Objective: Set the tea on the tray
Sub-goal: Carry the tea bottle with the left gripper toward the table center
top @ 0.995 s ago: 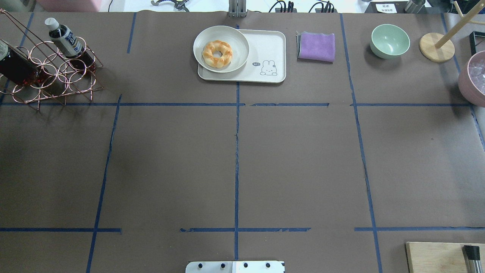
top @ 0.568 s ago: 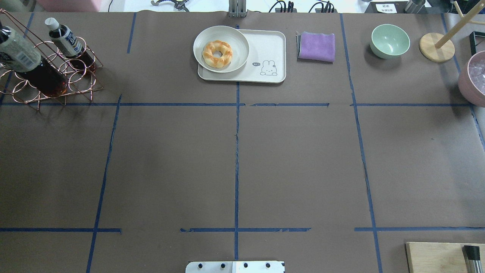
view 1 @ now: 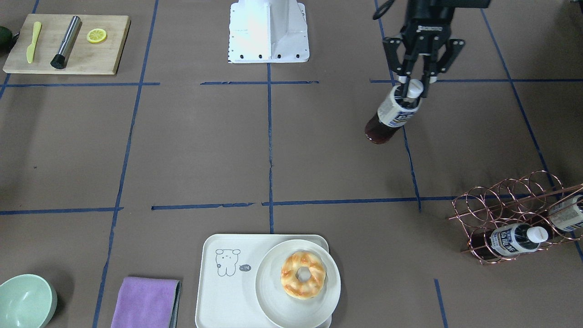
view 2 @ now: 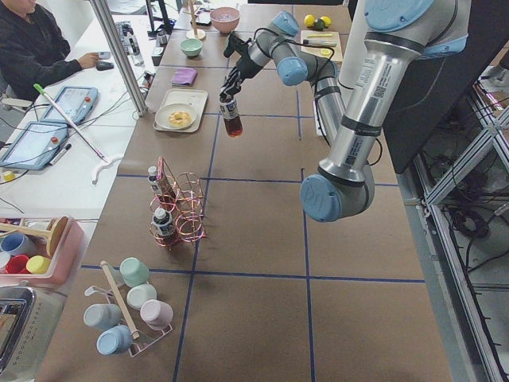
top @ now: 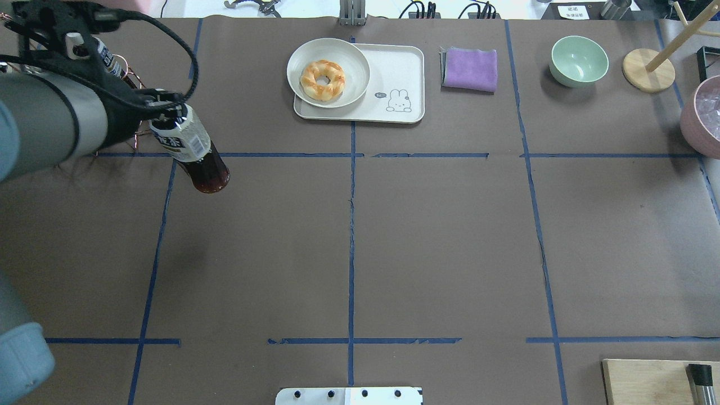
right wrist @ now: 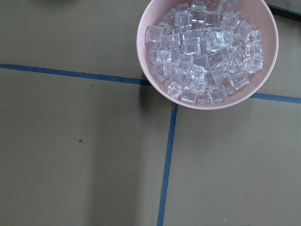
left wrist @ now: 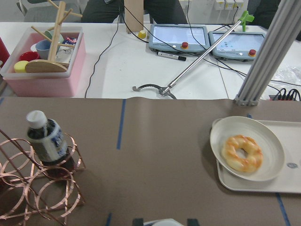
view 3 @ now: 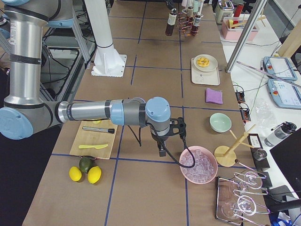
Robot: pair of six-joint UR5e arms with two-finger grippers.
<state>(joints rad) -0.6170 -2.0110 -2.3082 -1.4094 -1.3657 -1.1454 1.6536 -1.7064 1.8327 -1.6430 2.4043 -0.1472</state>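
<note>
My left gripper (view 1: 411,87) is shut on the neck of a tea bottle (view 1: 391,115) and holds it tilted in the air above the brown table. The bottle also shows in the overhead view (top: 190,151), right of the copper rack (view 1: 505,214). The cream tray (view 1: 218,291) lies far off at the table's middle far edge, and a white plate (view 1: 273,291) with a doughnut (view 1: 303,274) fills one half of it. The tray's bear half (top: 400,73) is bare. Two more tea bottles (view 1: 517,239) lie in the rack. My right gripper (view 3: 162,150) shows only in the right side view, and it is open.
A purple cloth (top: 470,68) and a green bowl (top: 579,60) lie right of the tray. A pink bowl of ice cubes (right wrist: 207,52) sits under the right wrist. A wooden board (view 1: 66,44) holds a knife, a steel tool and a lemon slice.
The tea bottle has left the rack at the far left. My left arm has come into the overhead view and carried the bottle rightward and nearer to the robot.
</note>
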